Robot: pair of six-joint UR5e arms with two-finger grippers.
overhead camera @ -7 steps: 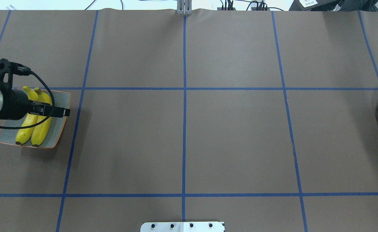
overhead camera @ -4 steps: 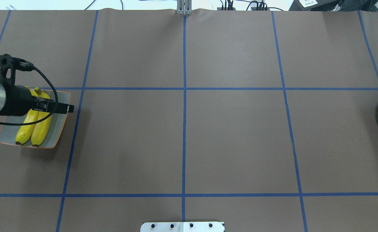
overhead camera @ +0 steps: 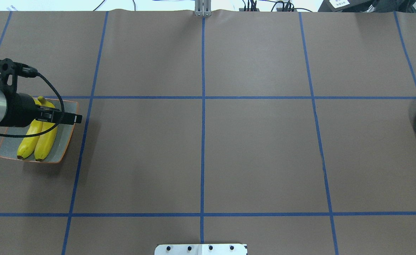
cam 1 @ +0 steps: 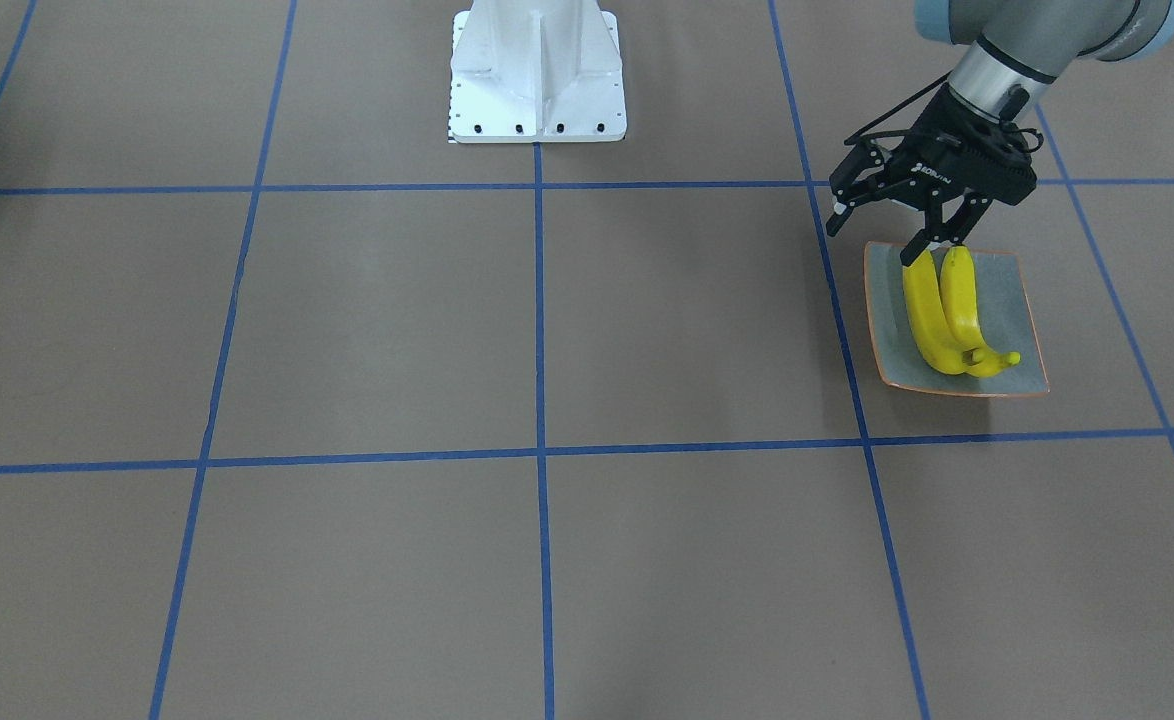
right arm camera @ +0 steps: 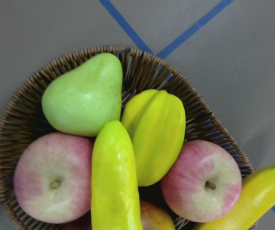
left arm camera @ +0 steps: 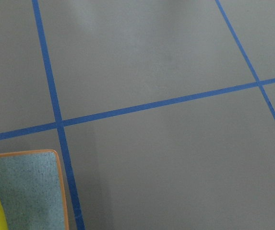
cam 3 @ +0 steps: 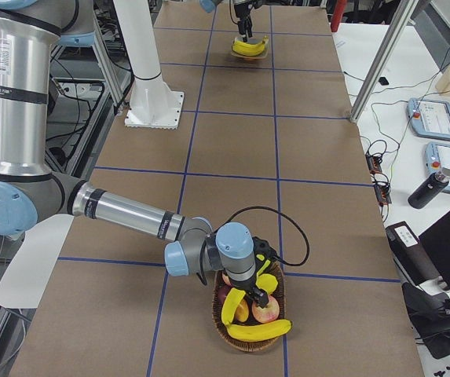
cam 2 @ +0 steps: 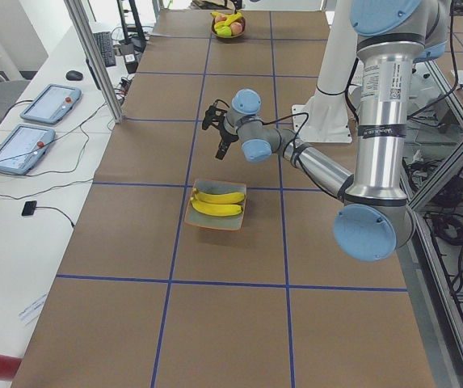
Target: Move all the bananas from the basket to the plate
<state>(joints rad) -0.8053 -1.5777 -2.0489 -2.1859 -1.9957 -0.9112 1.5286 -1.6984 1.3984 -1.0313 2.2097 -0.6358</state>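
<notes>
Claw of left arm (cam 1: 877, 240) hangs spread above plate (cam 1: 1012, 300)

left hand (overhead camera: 74, 118) | edged slightly sideways, still above plate | probably higher over bananas (overhead camera: 39, 141)

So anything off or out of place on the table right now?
Nothing spilled or damaged. Two bananas lie side by side on the plate. Only oddity: one banana in the basket pokes its tip out past the rim.
</notes>
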